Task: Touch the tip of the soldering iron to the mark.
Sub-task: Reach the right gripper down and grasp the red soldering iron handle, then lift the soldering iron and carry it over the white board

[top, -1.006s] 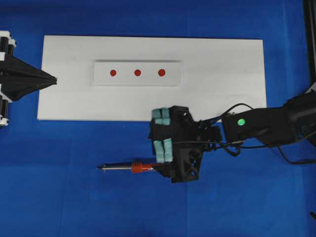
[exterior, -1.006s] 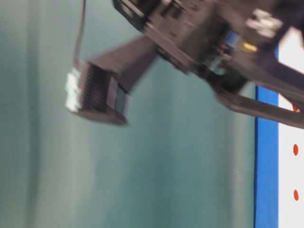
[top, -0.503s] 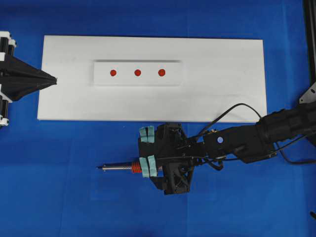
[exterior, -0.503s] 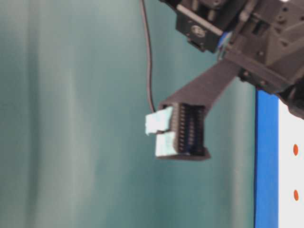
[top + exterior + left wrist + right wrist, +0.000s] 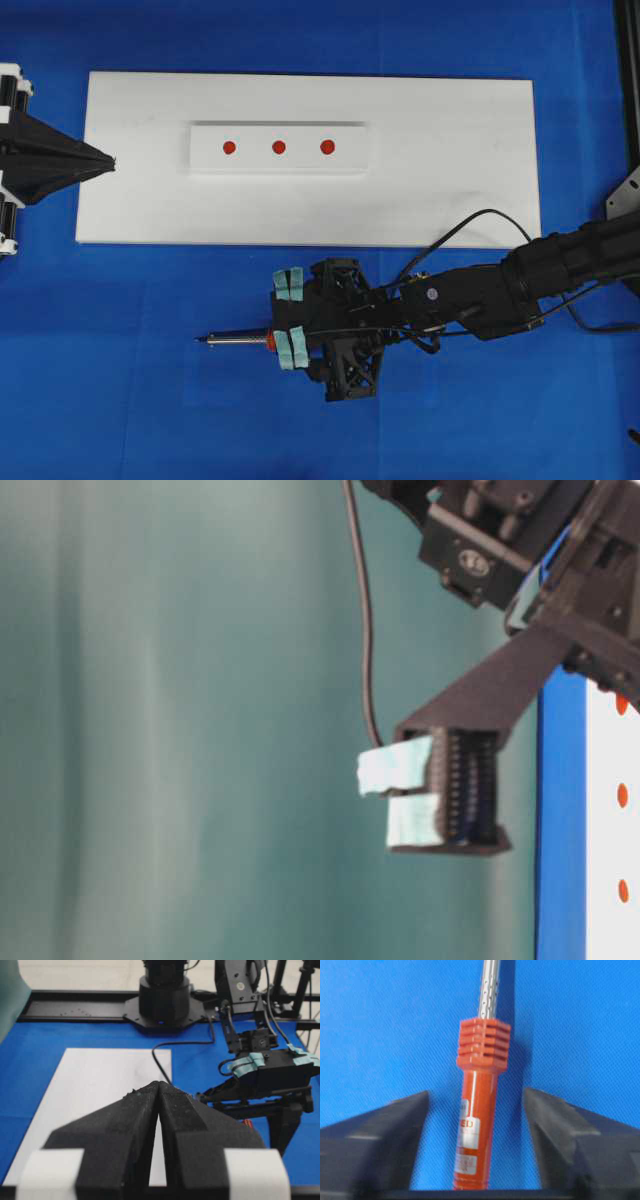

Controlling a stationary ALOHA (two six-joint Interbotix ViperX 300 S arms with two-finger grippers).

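Note:
The soldering iron (image 5: 235,337) lies flat on the blue mat in front of the white board, with its tip pointing left. In the right wrist view its red-orange handle (image 5: 479,1110) runs up the middle and the silver shaft continues beyond it. My right gripper (image 5: 290,317) is open, with a teal-padded finger on each side of the handle and a gap on both sides (image 5: 476,1091). Three red marks (image 5: 279,147) sit in a row on a raised strip of the board. My left gripper (image 5: 108,160) is shut and empty at the board's left edge (image 5: 159,1085).
The white board (image 5: 450,160) covers the far half of the mat. The iron's black cord (image 5: 470,222) loops under my right arm and over the board's front right corner. The table-level view shows the right gripper's teal pads (image 5: 405,792) beside the mat's edge.
My right gripper has moved left and lowered over the iron's handle, staying open. The iron and the left arm have not moved.

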